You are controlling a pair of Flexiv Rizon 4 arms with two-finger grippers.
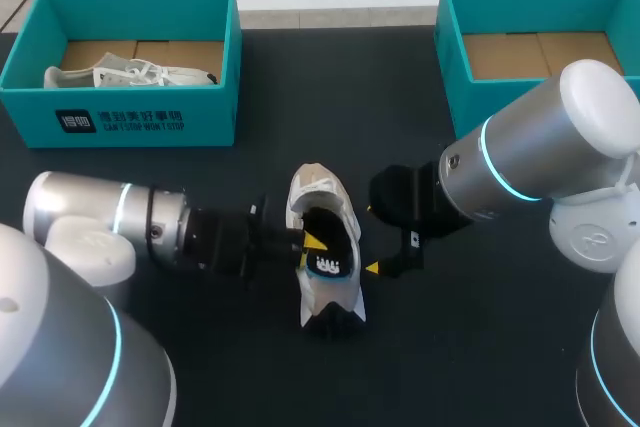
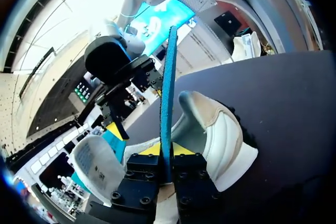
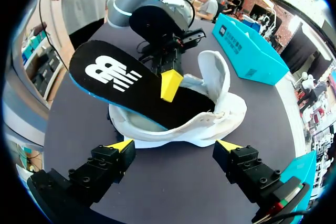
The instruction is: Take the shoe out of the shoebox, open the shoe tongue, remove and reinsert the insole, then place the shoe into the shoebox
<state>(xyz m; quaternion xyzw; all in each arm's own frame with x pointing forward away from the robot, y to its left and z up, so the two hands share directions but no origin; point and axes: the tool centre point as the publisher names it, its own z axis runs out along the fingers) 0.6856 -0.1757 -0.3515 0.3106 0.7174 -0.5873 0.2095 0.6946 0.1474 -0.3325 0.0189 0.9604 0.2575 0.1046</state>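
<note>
Pinching the insole [image 3: 126, 80], a blue edge to my left gripper [image 2: 168, 153], I see its white logo from my wide-open right gripper [image 3: 176, 145].

Two teal boxes are in view: the first box [image 1: 120, 122] in the upper left of the frame, the second box [image 1: 450, 47] in the upper right. There are two white shoes: the first shoe [image 1: 130, 75] in the upper left, the second shoe [image 1: 318, 187] at the centre. One black insole [image 1: 338, 242] and one dark table [image 1: 300, 77] complete the count, along with two grippers: the left gripper [image 1: 305, 242] and the right gripper [image 1: 370, 238].
</note>
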